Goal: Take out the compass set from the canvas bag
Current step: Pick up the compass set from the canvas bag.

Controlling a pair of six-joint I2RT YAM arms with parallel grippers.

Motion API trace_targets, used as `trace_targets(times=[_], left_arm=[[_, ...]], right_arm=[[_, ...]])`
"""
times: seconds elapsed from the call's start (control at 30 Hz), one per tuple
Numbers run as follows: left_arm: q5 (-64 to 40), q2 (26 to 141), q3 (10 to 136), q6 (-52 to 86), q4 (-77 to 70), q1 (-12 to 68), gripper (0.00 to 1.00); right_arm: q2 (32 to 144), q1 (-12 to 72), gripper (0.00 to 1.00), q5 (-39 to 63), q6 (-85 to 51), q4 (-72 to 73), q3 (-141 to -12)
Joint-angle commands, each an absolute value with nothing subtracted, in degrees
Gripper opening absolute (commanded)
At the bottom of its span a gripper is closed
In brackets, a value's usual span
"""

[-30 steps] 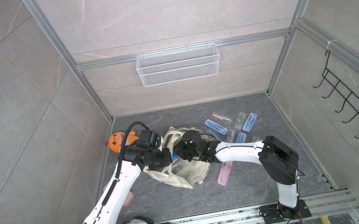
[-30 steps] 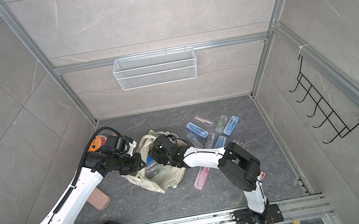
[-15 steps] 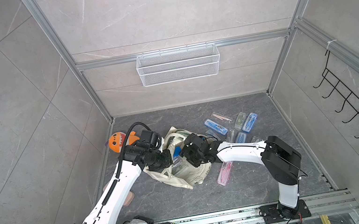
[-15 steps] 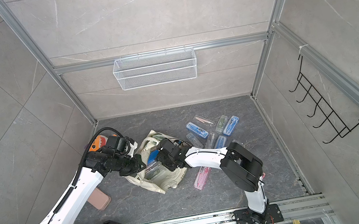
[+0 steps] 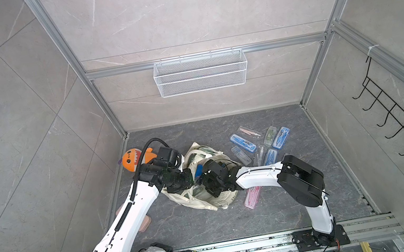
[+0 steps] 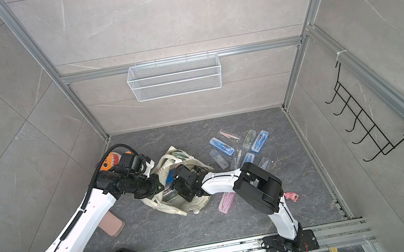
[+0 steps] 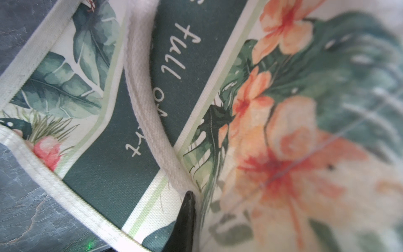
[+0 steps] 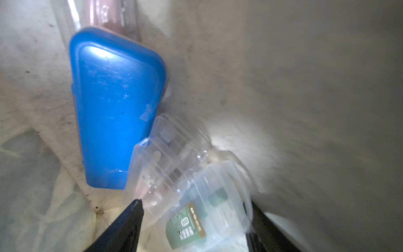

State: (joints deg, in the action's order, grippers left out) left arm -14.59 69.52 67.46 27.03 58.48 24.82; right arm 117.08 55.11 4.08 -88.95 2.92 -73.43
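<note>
With the left tool [image 5: 190, 180] clenched on the cream, green-printed canvas bag [image 5: 202, 202] rim and the right tool [image 8: 196, 218] spread around the clear, green-labelled plastic compass set [image 8: 192, 196] inside, closing could squirt that slick case away.

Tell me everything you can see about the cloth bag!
The bag is soft cream cloth, lying crumpled and open on the grey floor. Its side shows a dark green panel with white writing, leaves and orange flowers. A woven cream handle loops across it. The left fingers seem to pinch its cloth by the handle's base. The right fingers reach inside, spread open, where a blue case and a clear case lie.
</note>
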Motion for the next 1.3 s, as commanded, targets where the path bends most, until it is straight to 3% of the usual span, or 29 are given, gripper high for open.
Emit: trace_targets(times=[0.0,0.17,0.37,0.57,1.27], left_arm=[[-17.15,68.53,66.96,27.86,59.93,24.94,0.00],[-18.39,68.51,67.21,26.01,60.72,24.92,0.00],[-16.23,68.58,69.37,20.23,65.13,25.02,0.00],[-13.36,67.33,71.31,15.74,65.83,25.02,0.00],[-10.67,67.21,72.56,14.99,63.09,24.99,0.00]], right_arm=[[119.55,55.36,0.67,5.68,-88.96,16.19,-72.20],[118.54,55.37,0.52,4.84,-86.58,24.74,-71.41],[113.50,55.37,0.35,1.96,-82.33,25.22,-70.06],[109.40,55.20,0.25,0.49,-80.77,22.22,-68.22],[106.16,54.10,0.16,1.01,-80.68,17.95,-65.06]])
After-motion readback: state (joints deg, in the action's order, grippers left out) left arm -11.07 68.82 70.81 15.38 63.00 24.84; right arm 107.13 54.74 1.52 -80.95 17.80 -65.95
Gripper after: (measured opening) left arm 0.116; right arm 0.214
